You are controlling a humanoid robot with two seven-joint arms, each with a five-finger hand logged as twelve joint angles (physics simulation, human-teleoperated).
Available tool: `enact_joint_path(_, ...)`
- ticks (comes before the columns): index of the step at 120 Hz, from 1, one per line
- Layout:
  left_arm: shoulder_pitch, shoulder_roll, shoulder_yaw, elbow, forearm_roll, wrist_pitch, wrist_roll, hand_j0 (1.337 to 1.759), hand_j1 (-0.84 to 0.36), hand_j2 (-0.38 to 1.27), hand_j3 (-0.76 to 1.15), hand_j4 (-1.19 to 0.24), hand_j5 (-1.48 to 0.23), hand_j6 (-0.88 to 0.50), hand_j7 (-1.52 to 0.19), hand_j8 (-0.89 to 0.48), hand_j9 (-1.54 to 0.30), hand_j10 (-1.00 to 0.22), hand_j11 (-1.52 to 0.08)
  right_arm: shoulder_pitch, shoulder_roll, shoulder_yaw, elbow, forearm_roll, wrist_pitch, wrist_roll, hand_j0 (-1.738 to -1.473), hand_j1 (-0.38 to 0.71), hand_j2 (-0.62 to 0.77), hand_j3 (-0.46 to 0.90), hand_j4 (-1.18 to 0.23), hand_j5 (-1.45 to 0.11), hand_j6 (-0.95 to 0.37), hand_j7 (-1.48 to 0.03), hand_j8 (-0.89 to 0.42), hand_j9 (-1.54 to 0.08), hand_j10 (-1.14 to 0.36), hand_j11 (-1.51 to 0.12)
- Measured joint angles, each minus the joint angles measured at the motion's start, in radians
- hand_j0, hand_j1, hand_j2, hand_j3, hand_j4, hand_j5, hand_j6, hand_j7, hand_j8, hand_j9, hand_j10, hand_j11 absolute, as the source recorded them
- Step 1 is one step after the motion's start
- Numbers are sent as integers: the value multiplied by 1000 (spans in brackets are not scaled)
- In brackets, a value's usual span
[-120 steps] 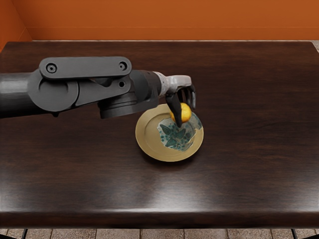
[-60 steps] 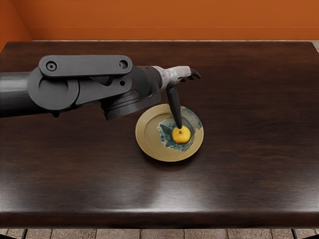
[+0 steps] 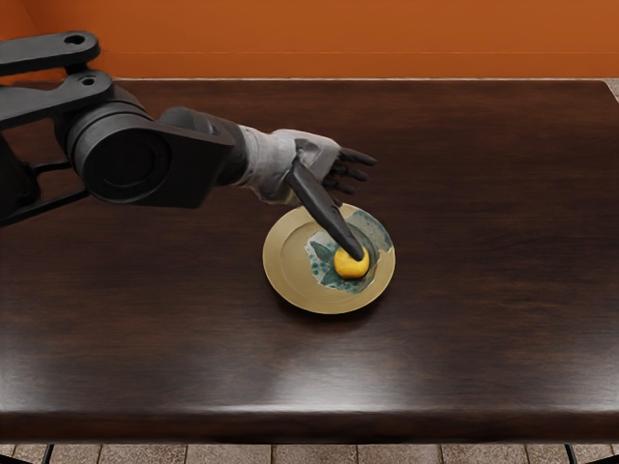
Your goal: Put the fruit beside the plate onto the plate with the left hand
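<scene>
left hand [image 3: 314,172] spread open, fruit [image 3: 350,264] on plate [image 3: 290,266]

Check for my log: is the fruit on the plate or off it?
On it: the fruit rests on the plate, at its patterned centre; left hand open.

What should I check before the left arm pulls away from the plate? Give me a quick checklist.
1. Fruit lies on the plate: ok.
2. Left hand is open, with its fingers spread and no grasp on the fruit: ok.
3. The one long finger reaching down is clear of the fruit: cannot tell. Its tip overlaps the top of the fruit in the head view.
4. Fruit is away from the plate's rim: ok. It sits on the patterned middle, slightly right of centre.
5. Plate stands fully on the table, far from every edge: ok.
</scene>
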Motion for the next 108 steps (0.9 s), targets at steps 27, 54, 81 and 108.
enact_joint_path(27,146,254,-160,-44,-294,-199,0,1658,346,2,0,-3,-5,-2,-4,-2,-4,-3,-4,4,0,-1,2,0,0,-1,-1658,-310,-7,0,-33,-43,-33,-43,-33,-43,-33,-43)
enact_joint_path(54,223,468,-204,-50,-503,-474,0,1658,348,0,0,0,-1,1,-1,1,-1,0,-1,4,0,-2,4,0,0,0,-1658,-310,-7,0,-33,-43,-33,-43,-33,-43,-33,-43)
enact_joint_path(81,337,622,-205,-40,-622,-627,0,1658,348,-1,0,4,0,4,0,4,0,3,0,4,0,-2,5,0,0,-1,-1658,-310,-7,0,-33,-43,-33,-43,-33,-43,-33,-43)
enact_joint_path(108,370,681,-201,-24,-637,-759,0,1658,348,-1,0,6,1,7,0,6,0,4,0,4,0,-2,5,0,0,-1,-1658,-310,-7,0,-33,-43,-33,-43,-33,-43,-33,-43)
